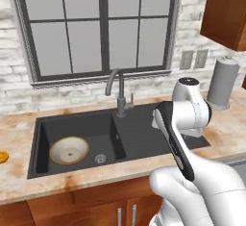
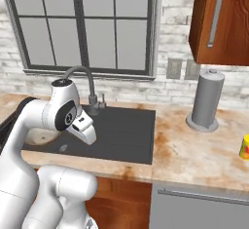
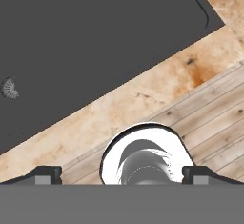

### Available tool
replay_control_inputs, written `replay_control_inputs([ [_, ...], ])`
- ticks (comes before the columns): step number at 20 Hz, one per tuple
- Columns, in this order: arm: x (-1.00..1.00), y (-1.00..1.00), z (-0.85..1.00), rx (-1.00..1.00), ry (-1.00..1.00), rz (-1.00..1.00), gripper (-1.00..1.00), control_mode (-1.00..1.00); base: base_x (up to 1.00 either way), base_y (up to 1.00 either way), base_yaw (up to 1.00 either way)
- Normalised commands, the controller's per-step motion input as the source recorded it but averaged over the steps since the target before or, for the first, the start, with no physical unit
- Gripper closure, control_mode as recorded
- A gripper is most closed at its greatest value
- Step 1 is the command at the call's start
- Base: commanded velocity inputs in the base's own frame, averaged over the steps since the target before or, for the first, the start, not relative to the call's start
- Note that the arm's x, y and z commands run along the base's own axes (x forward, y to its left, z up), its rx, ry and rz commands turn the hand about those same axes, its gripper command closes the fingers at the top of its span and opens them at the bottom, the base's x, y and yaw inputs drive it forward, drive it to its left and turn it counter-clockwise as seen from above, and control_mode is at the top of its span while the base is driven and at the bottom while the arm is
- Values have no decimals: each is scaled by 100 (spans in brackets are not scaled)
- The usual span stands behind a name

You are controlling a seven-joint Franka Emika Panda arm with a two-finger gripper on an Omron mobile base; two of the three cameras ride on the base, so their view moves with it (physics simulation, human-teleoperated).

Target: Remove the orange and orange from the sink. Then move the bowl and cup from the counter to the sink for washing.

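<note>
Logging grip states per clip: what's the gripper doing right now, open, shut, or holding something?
Gripper: open, fingertips wide apart, nothing held between them, above the counter's front edge beside the sink.

Behind my workspace is a large window (image 1: 98,28) with a dark grey frame and grid of panes, set in a whitewashed brick wall (image 2: 175,43). Two grey wall outlets (image 1: 193,59) sit just right of the window. A grey cylindrical paper towel holder (image 2: 206,100) stands upright on its round base. A reddish-brown upper cabinet (image 2: 221,21) with a vertical metal handle hangs above it. Below, a wood plank floor (image 3: 209,118) shows.
</note>
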Motion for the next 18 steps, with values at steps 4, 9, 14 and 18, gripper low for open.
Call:
replay_control_inputs([
  [4, 0, 0, 0, 0, 0, 0, -100, 100, 0, -45, 0],
  [9, 0, 0, 0, 0, 0, 0, -100, 100, 4, -43, 1],
  [14, 0, 0, 0, 0, 0, 0, -100, 100, 7, -39, 2],
  [18, 0, 0, 0, 0, 0, 0, -100, 100, 12, -36, 1],
])
